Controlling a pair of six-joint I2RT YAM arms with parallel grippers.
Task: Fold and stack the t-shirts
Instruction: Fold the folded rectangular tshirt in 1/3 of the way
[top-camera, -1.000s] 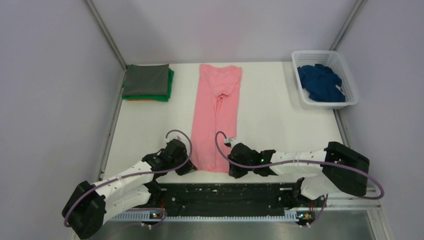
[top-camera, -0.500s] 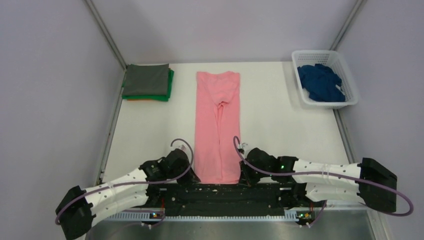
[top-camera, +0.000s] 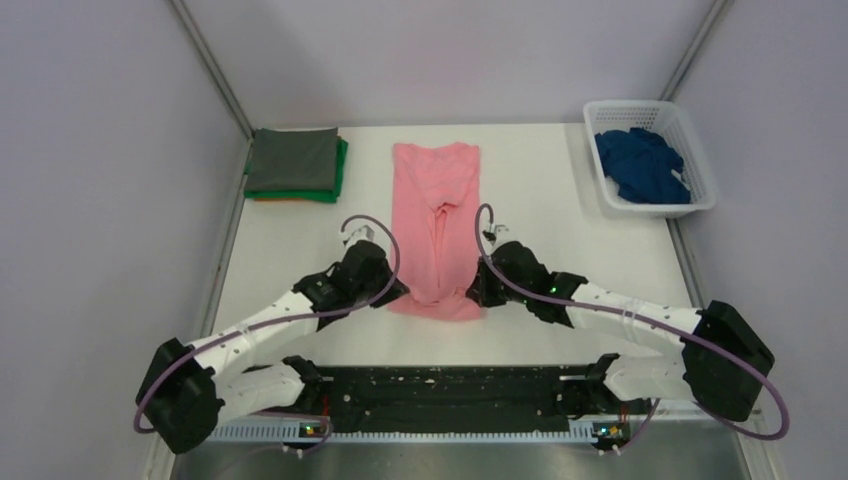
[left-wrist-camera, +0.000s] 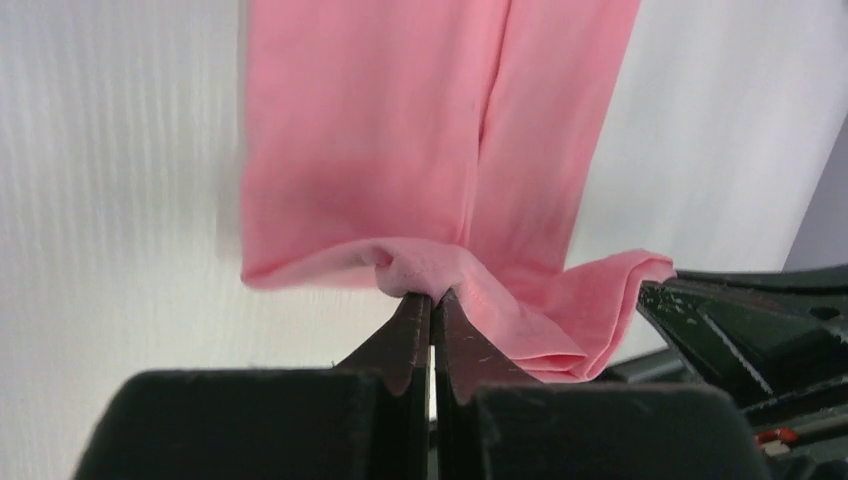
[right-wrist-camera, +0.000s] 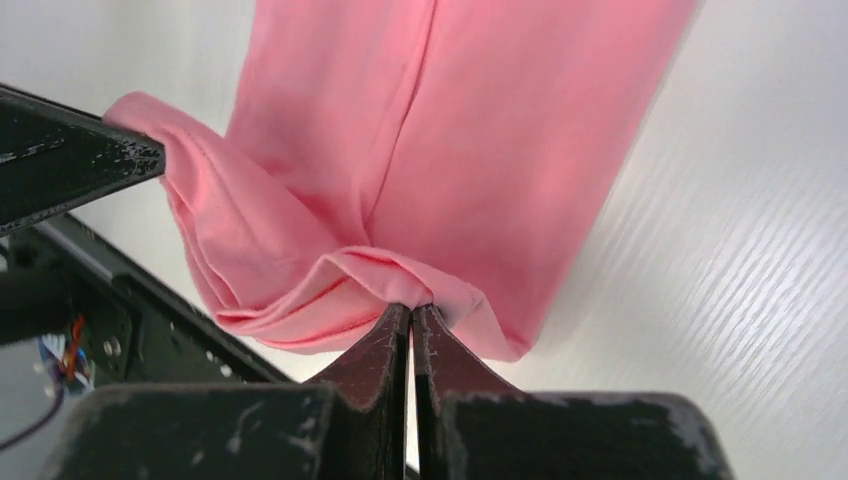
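Note:
A salmon-pink t-shirt (top-camera: 435, 215), folded into a long strip, lies down the middle of the table. Its near end is lifted and sags between my two grippers. My left gripper (top-camera: 396, 292) is shut on the near left corner of the pink shirt (left-wrist-camera: 400, 150), the hem bunched at its tips (left-wrist-camera: 432, 294). On the near right corner of the same shirt (right-wrist-camera: 470, 130) my right gripper (top-camera: 474, 293) is shut, pinching cloth at its tips (right-wrist-camera: 411, 307). Folded grey, green and orange t-shirts (top-camera: 296, 165) sit stacked at the far left. A dark blue t-shirt (top-camera: 642, 165) lies crumpled in the basket.
A white lattice basket (top-camera: 702, 160) stands at the far right corner. Grey walls close in the table on the left, back and right. A black rail (top-camera: 450, 385) with the arm bases runs along the near edge.
Both grippers have carried the shirt's near end up and away from the near edge toward the table's middle. The near part now hangs in a loose fold between them.

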